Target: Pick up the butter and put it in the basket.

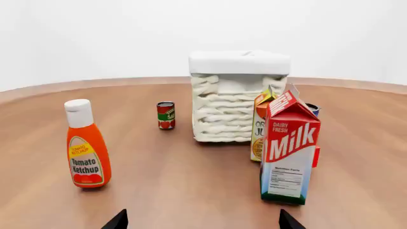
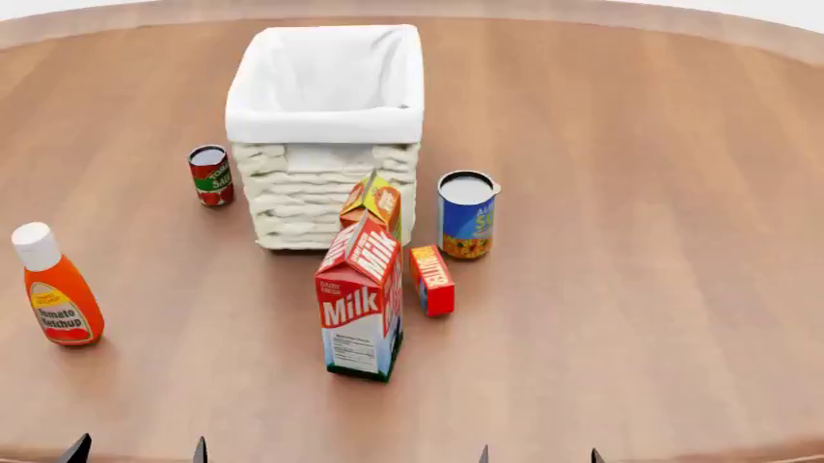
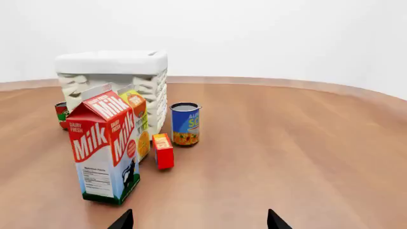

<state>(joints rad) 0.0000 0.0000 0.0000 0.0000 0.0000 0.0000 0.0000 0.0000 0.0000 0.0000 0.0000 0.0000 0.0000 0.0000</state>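
Both grippers sit low at the near edge of the table, only their dark fingertips showing: the left gripper (image 2: 139, 449) and the right gripper (image 2: 538, 453) each have their tips spread apart and nothing between them, so I read both as open and empty.

The butter (image 2: 431, 280) stands on the table just right of the milk (image 2: 362, 301), close beside it; I cannot tell whether they touch. Behind it is the juice (image 2: 374, 204), pressed up near the basket (image 2: 324, 121), and a blue can (image 2: 466, 214) stands just beyond the butter to the right. The basket looks empty in the head view, its white liner bare inside. Farther left are a small red can (image 2: 211, 175) beside the basket and a ketchup bottle (image 2: 56, 286) well apart from everything.

As I judge it, nothing is done yet: the butter is untouched, so the reach, the grasp, the lift and the drop into the basket all remain. My right arm looks better placed, with the butter showing clear of the milk in its wrist view.

The table (image 2: 670, 193) is a smooth brown wood top with a rounded far edge; behind it is a plain white wall.
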